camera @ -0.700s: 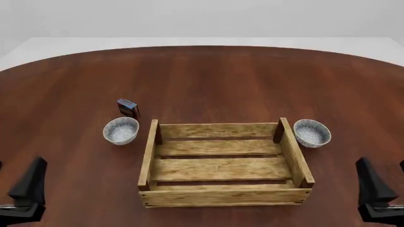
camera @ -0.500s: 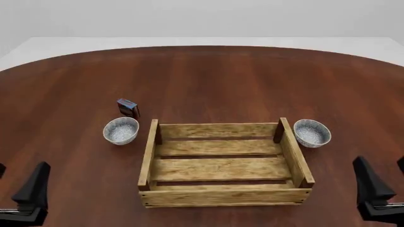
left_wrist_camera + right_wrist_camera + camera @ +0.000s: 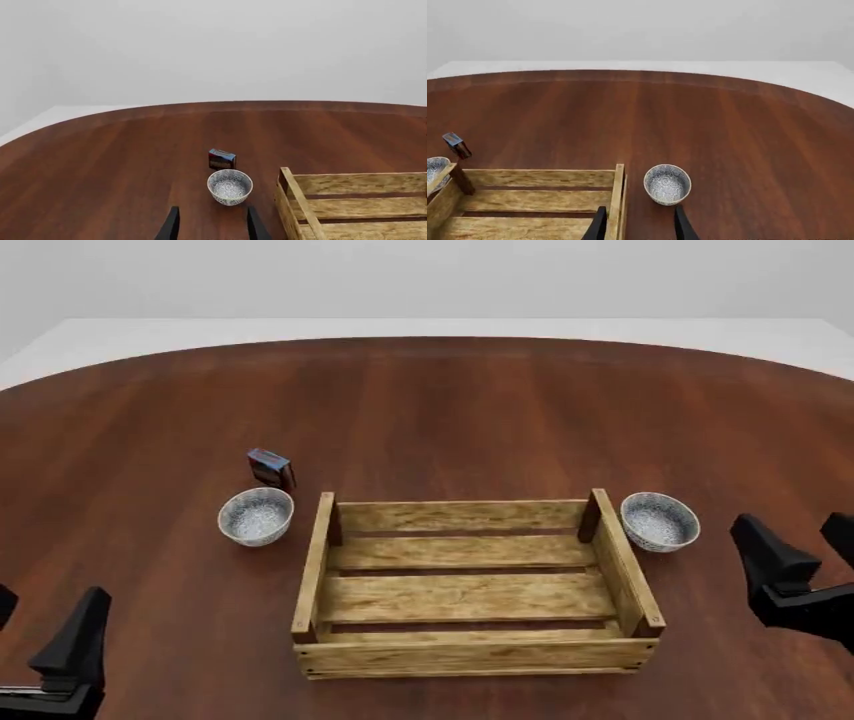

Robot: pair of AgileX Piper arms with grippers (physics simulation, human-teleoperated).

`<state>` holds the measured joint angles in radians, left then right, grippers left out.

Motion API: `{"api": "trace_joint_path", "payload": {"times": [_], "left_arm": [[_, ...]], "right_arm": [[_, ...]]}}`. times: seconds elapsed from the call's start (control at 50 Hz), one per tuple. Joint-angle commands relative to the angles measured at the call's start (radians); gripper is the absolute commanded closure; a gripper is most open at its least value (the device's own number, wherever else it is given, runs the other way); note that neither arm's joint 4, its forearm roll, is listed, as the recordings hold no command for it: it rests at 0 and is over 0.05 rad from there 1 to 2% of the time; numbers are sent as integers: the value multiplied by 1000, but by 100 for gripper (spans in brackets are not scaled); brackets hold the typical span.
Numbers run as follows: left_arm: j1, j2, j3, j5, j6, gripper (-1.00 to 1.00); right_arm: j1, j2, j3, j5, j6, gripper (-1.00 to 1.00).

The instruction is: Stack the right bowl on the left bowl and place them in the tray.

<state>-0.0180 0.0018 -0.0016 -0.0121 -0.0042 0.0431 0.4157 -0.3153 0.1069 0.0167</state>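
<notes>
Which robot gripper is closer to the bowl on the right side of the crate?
The right gripper. It hovers just beside the right bowl, on the bowl's outer side. The left gripper sits far across the table, beyond the crate.

Tray (image 3: pixel 467 650): rough, matt slatted wood. Bowls (image 3: pixel 256 516) (image 3: pixel 659 521): speckled glazed ceramic. Table (image 3: pixel 441 410): smooth, satin dark-red wood grain. Fingers (image 3: pixel 771 560): matt black.

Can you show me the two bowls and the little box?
Left bowl (image 3: pixel 255 515), front view, inside of bowl.
Right bowl (image 3: pixel 659 520), front view, inside of bowl.
Small red-blue box (image 3: pixel 272 469), front view, its front face.
</notes>
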Motion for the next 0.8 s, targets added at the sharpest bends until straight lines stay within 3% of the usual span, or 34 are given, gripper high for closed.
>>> {"api": "trace_joint_path", "payload": {"times": [0.02,0.16,0.26,0.32,0.36,0.38,0.52,0.78,0.8], "left_arm": [[2,-2,0,0,-5,-100],[2,-2,1,9,-9,-100],[4,-2,1,13,-12,-100],[4,-2,1,19,-15,-100],[10,-2,1,24,-14,-100],[10,-2,1,24,-16,-100],[16,-2,1,27,-12,-100],[7,-2,1,43,-10,-100],[7,-2,1,42,-11,-100]], "right_arm": [[-15,160,-148,84,20,-100],[-26,261,-265,171,69,-100],[-22,301,-338,222,66,-100],[-105,405,-369,231,56,-100],[-84,418,-386,244,18,-100],[-74,436,-389,250,47,-100],[-82,552,-459,292,75,-100],[-107,690,-606,394,64,-100],[-95,695,-608,398,85,-100]]}}
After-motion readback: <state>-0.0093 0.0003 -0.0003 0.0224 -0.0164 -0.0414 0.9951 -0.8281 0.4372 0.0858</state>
